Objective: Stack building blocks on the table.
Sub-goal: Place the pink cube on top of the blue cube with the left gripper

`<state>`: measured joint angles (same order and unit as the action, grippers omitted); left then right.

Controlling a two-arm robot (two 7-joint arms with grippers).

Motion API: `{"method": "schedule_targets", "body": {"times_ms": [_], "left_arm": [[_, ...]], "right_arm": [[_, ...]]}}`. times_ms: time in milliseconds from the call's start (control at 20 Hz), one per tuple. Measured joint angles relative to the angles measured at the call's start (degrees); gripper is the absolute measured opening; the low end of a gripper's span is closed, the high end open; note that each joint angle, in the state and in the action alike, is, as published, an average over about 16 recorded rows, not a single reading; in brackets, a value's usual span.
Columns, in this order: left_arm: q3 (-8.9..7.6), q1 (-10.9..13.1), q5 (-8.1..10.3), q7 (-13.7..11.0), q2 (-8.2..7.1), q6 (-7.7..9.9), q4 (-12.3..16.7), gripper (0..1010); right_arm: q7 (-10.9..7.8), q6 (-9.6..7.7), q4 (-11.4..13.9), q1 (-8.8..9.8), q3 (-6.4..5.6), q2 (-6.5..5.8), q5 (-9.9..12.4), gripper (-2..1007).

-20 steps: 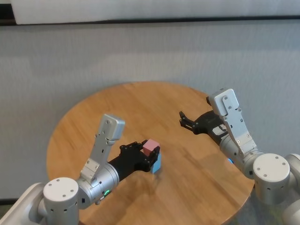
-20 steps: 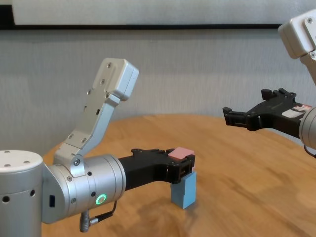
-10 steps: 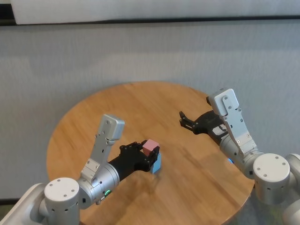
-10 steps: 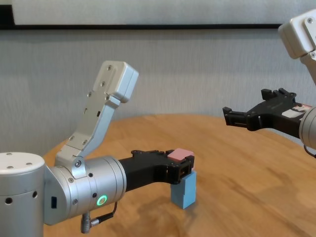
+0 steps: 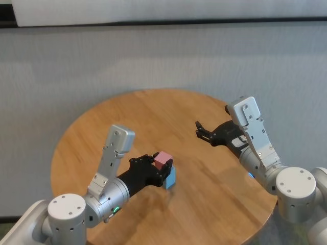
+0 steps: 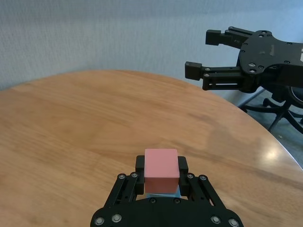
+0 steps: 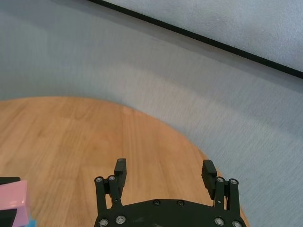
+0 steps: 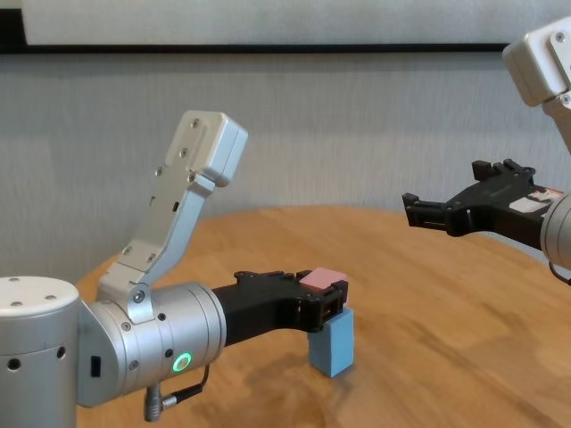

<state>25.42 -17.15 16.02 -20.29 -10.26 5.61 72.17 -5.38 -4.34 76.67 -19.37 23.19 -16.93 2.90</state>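
Note:
My left gripper [image 5: 161, 164] is shut on the pink cube [image 5: 164, 158] and holds it right over a light blue block [image 5: 170, 177] that stands on the round wooden table [image 5: 127, 117]. In the chest view the pink cube [image 8: 323, 277] sits between the fingers above the blue block [image 8: 332, 343]. I cannot tell whether they touch, or whether the blue block is one cube or two. In the left wrist view the pink cube [image 6: 161, 163] hides all but a sliver of blue [image 6: 163, 194]. My right gripper [image 5: 202, 130] is open and empty, held above the table's right side.
A grey wall runs behind the table. Bare wood [image 8: 446, 303] lies between the two grippers. The right gripper [image 6: 208, 56] shows far off in the left wrist view, with chair legs [image 6: 279, 111] on the floor beyond the table's edge.
My left gripper has shifted very slightly with the pink cube still in it. The right arm has not moved.

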Motion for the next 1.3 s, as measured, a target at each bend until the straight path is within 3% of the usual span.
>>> {"method": "schedule_targets", "body": {"times_ms": [650, 1300], "left_arm": [[-0.22, 0.4, -0.51, 0.2, -0.38, -0.13, 0.9, 406], [0.42, 0.7, -2.24, -0.3, -1.45, -0.09, 2.2, 406]], "right_arm": [[0.0, 0.0, 0.0, 0.0, 0.0, 0.0, 0.0, 1005], [0.0, 0.0, 0.0, 0.0, 0.0, 0.0, 0.0, 1005]]}}
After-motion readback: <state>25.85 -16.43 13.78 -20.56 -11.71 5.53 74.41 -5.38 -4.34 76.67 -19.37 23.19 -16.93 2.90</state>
